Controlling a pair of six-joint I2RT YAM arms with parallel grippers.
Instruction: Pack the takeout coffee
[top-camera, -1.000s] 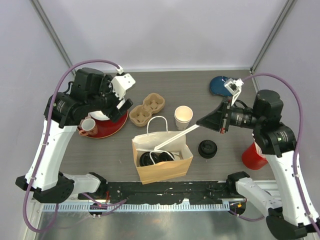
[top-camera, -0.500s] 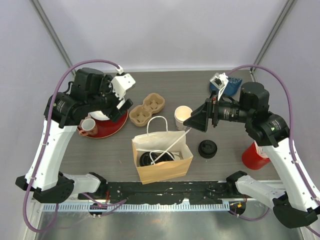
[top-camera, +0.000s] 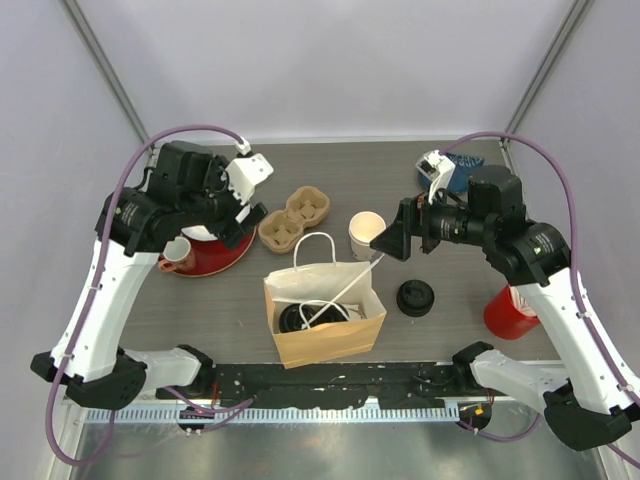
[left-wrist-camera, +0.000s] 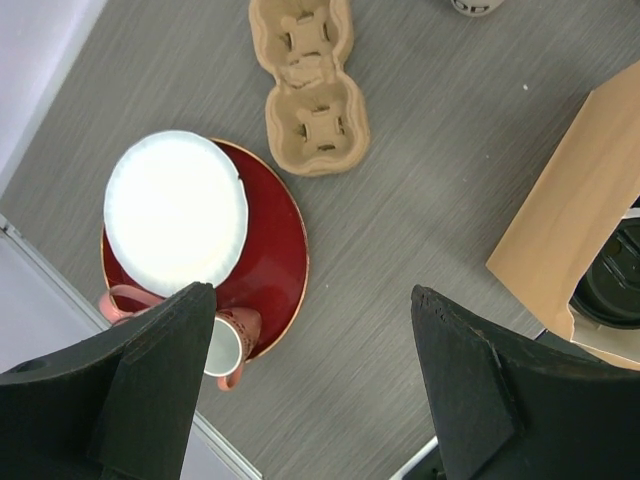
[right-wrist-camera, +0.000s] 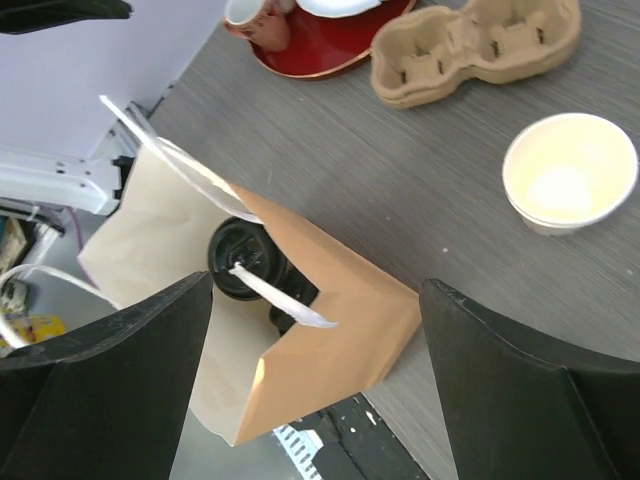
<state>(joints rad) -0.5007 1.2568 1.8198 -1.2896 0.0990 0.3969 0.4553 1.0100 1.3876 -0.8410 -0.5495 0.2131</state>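
The takeout coffee sits inside the brown paper bag. Two black sip lids show side by side through its open mouth; in the right wrist view one lid is plain and the other is mostly hidden by the bag wall. My right gripper hangs open above the bag's right corner with nothing between its fingers, and a loose white handle strip lies free over the bag's mouth. My left gripper is open and empty above bare table, beside the red plate.
A lidless white paper cup stands behind the bag, next to a cardboard cup carrier. A stack of black lids lies right of the bag. A white bowl rests on the red plate beside a red mug. A red cup stands far right.
My right gripper opened and let go of the bag's white handle, then swung left and back toward the lidless cup. The handle fell slack. The left arm barely shifted.
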